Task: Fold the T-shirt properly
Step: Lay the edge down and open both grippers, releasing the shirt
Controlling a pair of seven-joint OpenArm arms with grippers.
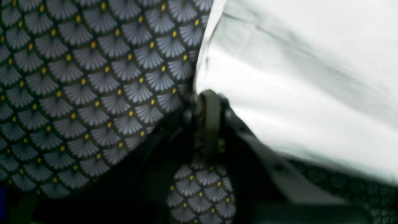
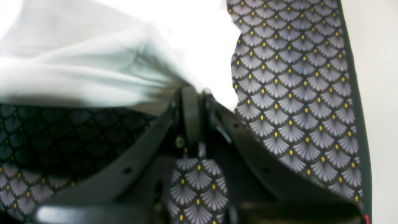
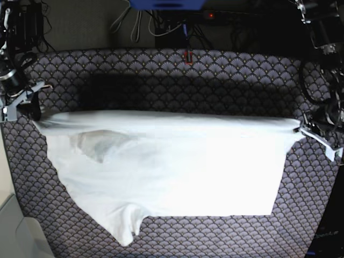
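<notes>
T-shirt [image 3: 177, 172]: soft matt cloth; table cover [image 3: 226, 75]: patterned, probably fabric.

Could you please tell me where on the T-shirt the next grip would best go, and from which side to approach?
The T-shirt is stretched between both shut grippers along its far edge. Its near edge lies slack on the patterned cloth, with a flap hanging toward the camera. I would probably pinch that near hem from the front, since it lies free there.

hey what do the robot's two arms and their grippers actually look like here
Both are dark machines. The left gripper and right gripper have slim black fingers on black brackets with small round holes. From the base view, the left arm and right arm are black, wrapped in looping black cables, ending in light grey angular gripper parts.
</notes>
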